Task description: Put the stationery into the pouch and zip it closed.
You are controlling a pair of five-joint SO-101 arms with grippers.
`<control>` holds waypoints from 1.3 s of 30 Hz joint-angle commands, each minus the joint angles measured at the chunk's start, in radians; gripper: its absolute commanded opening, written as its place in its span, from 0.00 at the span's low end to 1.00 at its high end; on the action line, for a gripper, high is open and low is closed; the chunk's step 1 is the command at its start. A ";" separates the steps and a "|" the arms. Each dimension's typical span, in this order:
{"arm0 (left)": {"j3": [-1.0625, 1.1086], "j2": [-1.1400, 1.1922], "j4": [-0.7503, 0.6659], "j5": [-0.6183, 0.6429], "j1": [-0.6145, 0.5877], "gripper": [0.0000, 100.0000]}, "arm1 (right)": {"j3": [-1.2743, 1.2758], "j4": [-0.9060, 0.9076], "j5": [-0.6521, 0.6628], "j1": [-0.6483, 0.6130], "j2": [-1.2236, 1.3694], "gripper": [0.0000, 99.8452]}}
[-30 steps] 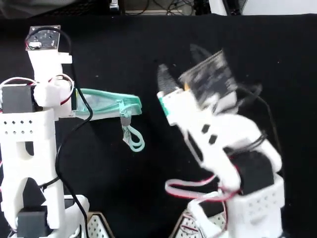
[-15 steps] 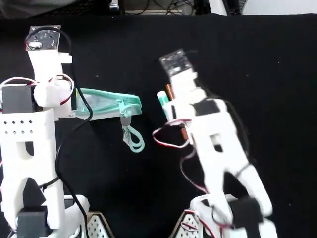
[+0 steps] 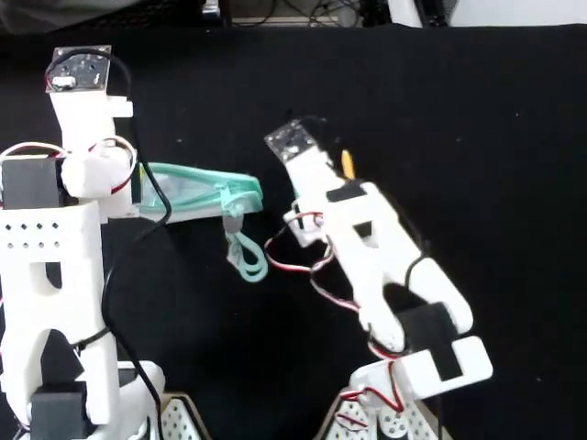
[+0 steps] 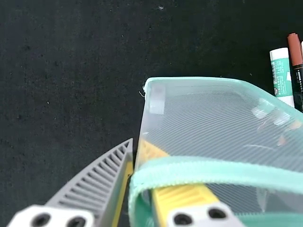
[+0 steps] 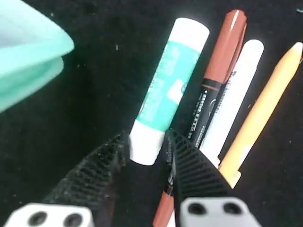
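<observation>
Glue stick [image 5: 165, 80] lined up for the grab, pouch [image 4: 213, 127] held off to the side

Right gripper [image 5: 146, 144] has its jaws spread either side of the glue stick's white end, not obviously squeezing. It's a light, hard, smooth tube, so I reckon it'll roll or swivel if nipped at the tip; grabbing across the barrel nearer the middle looks safer. Just beside it on the worktop [image 3: 477, 110] lie a brown marker [image 5: 222, 61], a white marker [image 5: 234, 99] and an orange pen [image 5: 265, 104], all thin and rigid. Over at 9 o'clock, the left gripper [image 4: 137, 189] is pinching the pouch's edge. It's soft, floppy mesh, so the mouth probably sags.
</observation>
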 commanded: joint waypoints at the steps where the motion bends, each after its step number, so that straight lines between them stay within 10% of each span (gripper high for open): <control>1: 0.001 -0.005 0.002 -0.002 0.008 0.03 | -0.038 0.012 0.015 -0.006 0.013 0.12; 14: 0.001 -0.005 0.002 -0.002 0.008 0.03 | -0.038 0.109 0.017 -0.005 0.010 0.02; 24: 0.001 -0.005 0.002 -0.002 0.008 0.03 | 0.335 0.195 0.091 -0.008 -0.463 0.02; 31: -0.001 -0.005 0.002 -0.002 0.008 0.03 | 0.374 0.422 0.112 -0.011 -0.656 0.24; 39: 0.001 -0.005 0.002 -0.002 0.008 0.03 | 0.243 0.433 0.077 -0.057 -0.667 0.22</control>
